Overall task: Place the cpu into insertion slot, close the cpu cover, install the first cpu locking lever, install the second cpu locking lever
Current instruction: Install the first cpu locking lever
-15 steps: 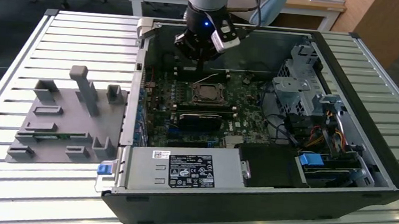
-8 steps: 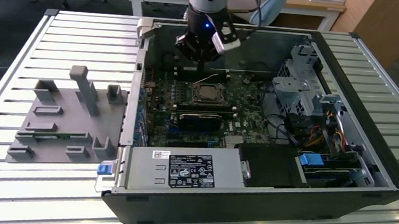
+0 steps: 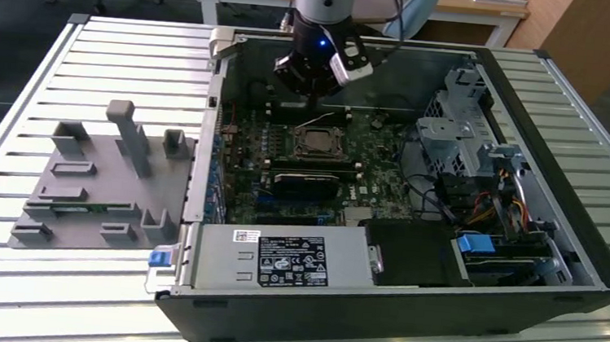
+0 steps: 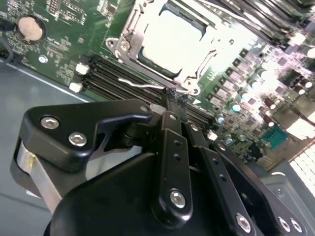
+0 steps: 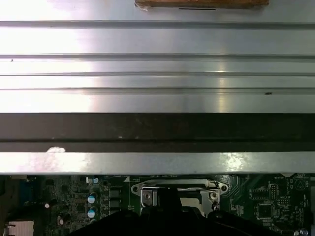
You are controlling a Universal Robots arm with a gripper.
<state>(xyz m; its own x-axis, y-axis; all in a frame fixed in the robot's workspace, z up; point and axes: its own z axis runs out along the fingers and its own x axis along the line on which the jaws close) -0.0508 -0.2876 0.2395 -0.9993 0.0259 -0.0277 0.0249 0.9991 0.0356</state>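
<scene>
The cpu (image 4: 170, 37) lies flat in the insertion slot (image 3: 319, 142) on the green board, its pale metal face showing through the window of the cpu cover (image 4: 129, 37). The silver cover frame is folded down over the chip and also appears in the first wrist view (image 5: 177, 187). A thin silver locking lever (image 4: 138, 83) runs along the socket's edge to my gripper (image 4: 171, 96). The black fingers are shut on the lever's end. In the exterior view the gripper (image 3: 302, 89) hangs inside the open case, just behind the socket.
A grey fixture block (image 3: 98, 175) sits on the slatted table at the exterior view's left. Inside the case are a power supply (image 3: 281, 263), a drive cage (image 3: 460, 142) and a long black block (image 3: 304, 179). The case wall (image 5: 157, 132) stands close behind the gripper.
</scene>
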